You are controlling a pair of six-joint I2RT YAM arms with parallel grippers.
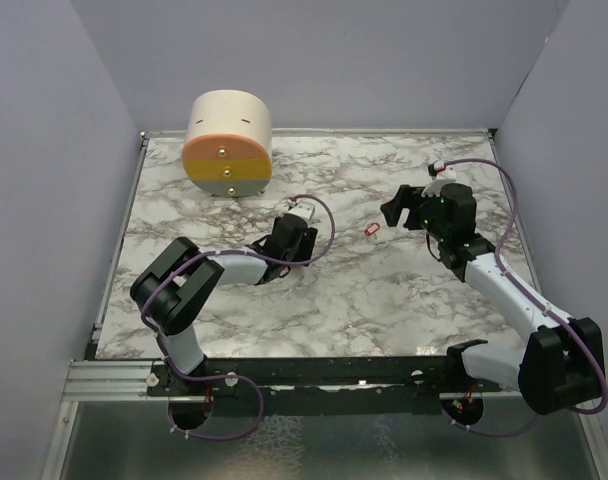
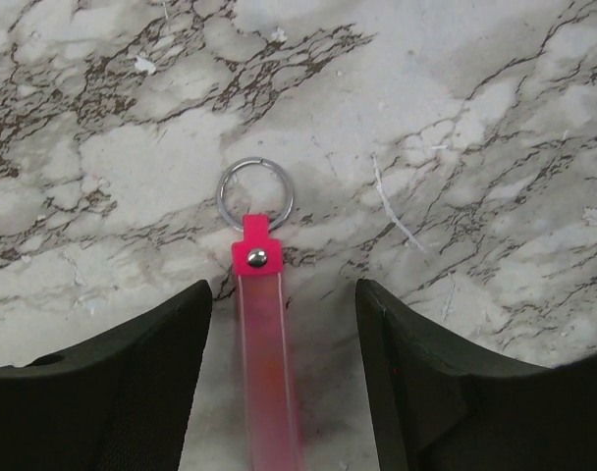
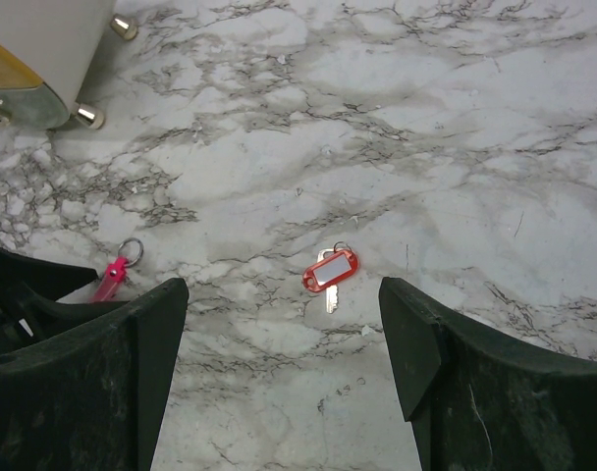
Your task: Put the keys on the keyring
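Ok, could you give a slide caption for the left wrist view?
Open left pincer flanking the pink strip of the keyring, over the marble table.

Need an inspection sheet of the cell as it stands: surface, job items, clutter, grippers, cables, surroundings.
Surface: white marble-pattern tabletop, grey veining, a few small scuffs.
Job's things: small red tagged key lying mid-table, alone; thin metal keyring with bright-pink strip, ring flat on the table, not joined to the key.
Clutter: cream cylindrical container with orange face, standing on its small gold feet at the far left.
Grippers: left gripper open, fingers either side of the pink strip, not touching it; right gripper open, empty, above the key.
Cables: purple cables looped along both arms, off the job's things.
Surroundings: pale lavender walls on three sides; metal rail at the near edge.
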